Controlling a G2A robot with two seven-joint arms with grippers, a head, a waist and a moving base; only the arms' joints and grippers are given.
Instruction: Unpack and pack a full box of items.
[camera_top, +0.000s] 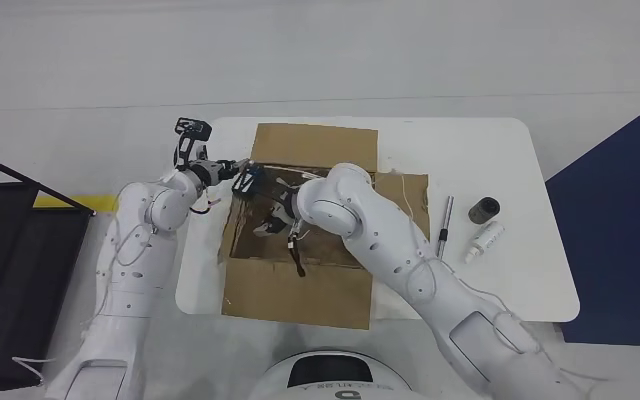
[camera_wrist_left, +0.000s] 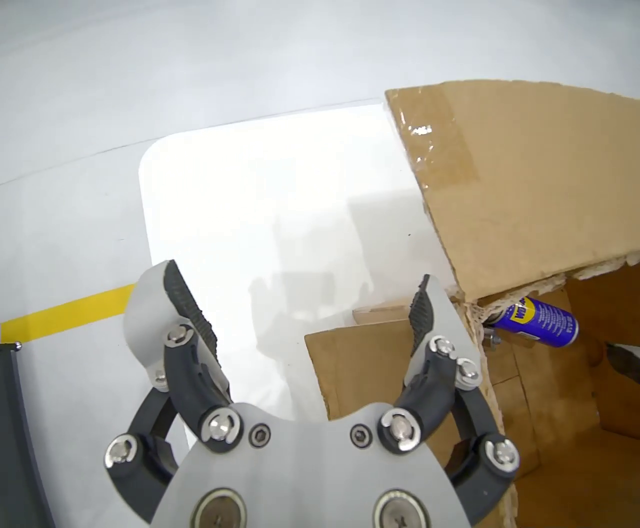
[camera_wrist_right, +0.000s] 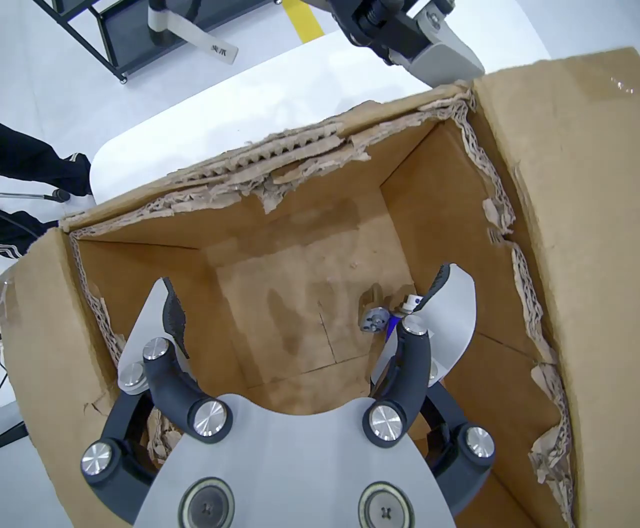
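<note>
Box stands open on the surface, nearly unpacked: a spray can and a small grey metal item are left inside, three items lie outside. Right pincer, released, hangs inside above the can; left pincer, released, hovers at the box's corner.

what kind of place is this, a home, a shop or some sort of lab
Most likely a robotics lab or test hall, not a home: a pale smooth floor with a yellow tape line, a white table holding a torn cardboard box, and a black metal rack nearby.
</note>
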